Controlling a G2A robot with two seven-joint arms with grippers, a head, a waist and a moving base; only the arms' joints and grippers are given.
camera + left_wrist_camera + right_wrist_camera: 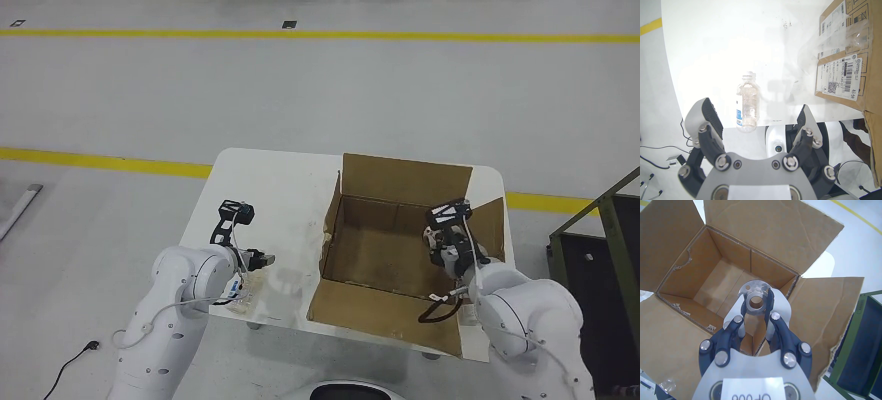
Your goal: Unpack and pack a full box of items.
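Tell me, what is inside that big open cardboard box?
Bare brown floor and walls show inside the cardboard box. The right gripper, shut on a metal flange, hangs over the opening. The floor beneath them is only partly covered, and what can be seen there is bare.

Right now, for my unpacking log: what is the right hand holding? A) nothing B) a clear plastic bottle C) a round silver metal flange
C: the right hand is shut on the round silver metal flange over the open brown cardboard box.

The right tool (757,297) grips a metal flange (752,285) over the open box (725,251).
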